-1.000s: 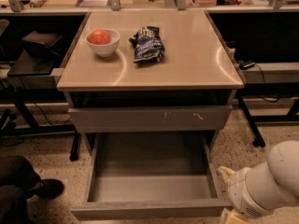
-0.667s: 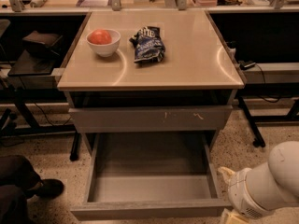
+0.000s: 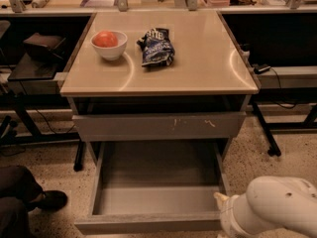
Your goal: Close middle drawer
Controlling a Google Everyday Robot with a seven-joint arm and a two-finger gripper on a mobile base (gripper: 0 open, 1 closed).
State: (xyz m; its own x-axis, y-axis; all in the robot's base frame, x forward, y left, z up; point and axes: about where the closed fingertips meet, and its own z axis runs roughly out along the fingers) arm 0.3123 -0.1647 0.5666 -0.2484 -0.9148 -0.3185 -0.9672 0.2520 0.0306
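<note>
The middle drawer (image 3: 158,182) is pulled far out below the cabinet, with a bare grey box interior and a plain flat front (image 3: 148,223) at the bottom edge of the view. Above it is the grey drawer front with small pale scratch marks (image 3: 158,126), standing slightly out. My white arm (image 3: 270,207) comes in at the bottom right, next to the open drawer's right front corner. The gripper is in view at that corner.
On the tan cabinet top (image 3: 208,58) stand a white bowl with a red fruit (image 3: 109,43) and a dark chip bag (image 3: 156,47). A person's leg and shoe (image 3: 29,202) are at the bottom left. Black table legs (image 3: 265,128) flank the cabinet.
</note>
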